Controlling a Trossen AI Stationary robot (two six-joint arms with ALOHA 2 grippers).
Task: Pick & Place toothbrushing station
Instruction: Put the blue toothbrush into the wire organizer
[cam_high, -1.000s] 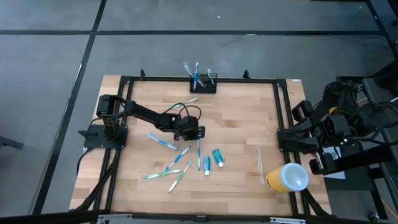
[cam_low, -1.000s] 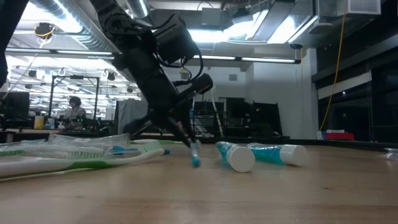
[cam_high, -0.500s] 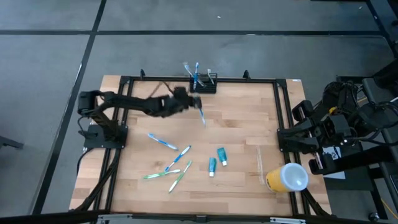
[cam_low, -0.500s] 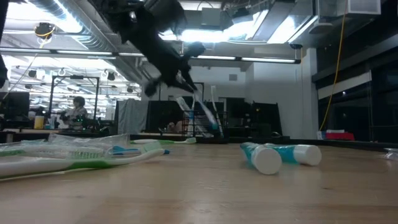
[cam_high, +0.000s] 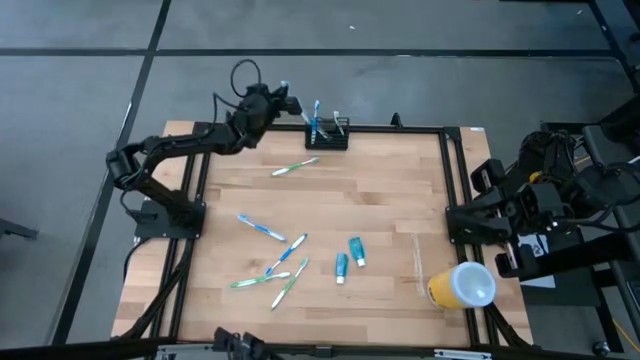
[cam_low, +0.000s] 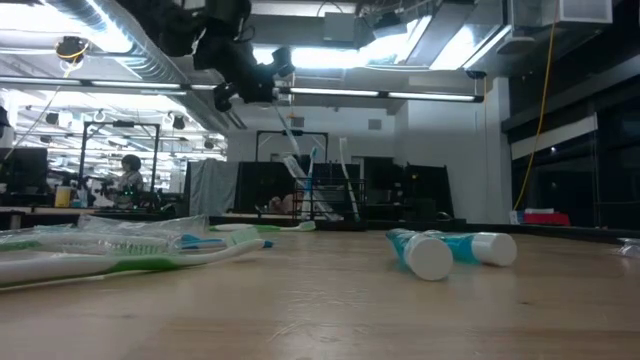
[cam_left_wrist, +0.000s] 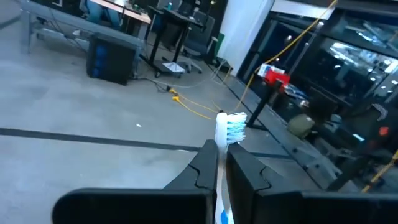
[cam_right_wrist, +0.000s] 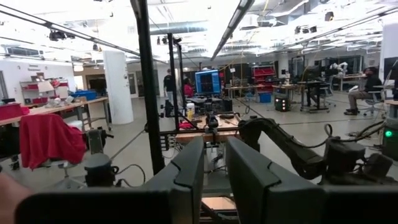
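The toothbrushing station (cam_high: 327, 135), a low black mesh holder, stands at the middle of the table's far edge with several toothbrushes upright in it; it also shows in the low view (cam_low: 322, 205). My left gripper (cam_high: 281, 97) hangs high above the far edge, just left of the station, pointing level. It is shut on a toothbrush with blue and white bristles (cam_left_wrist: 231, 126). My right gripper (cam_right_wrist: 214, 177) waits off the table's right side, its fingers apart with nothing between them. My left gripper pinches the toothbrush between its two fingers (cam_left_wrist: 206, 167) on the white stem just below the head (cam_left_wrist: 221, 155). The brush lies along the level fingers, its bristled head sticking out past the fingertips. It is lifted clear of the table and the station.
Loose toothbrushes lie on the table: a green one (cam_high: 296, 166) near the station, blue ones (cam_high: 260, 228) and green ones (cam_high: 262, 281) toward the near left. Two toothpaste tubes (cam_high: 348, 259) lie near the middle. A yellow cup with a white lid (cam_high: 462, 285) lies at the near right.
My left gripper has lifted the blue toothbrush off the middle of the table, carrying it up and to the far edge, left of the station. It has tipped from pointing down to level. The two toothpaste tubes have shifted a little toward the right.
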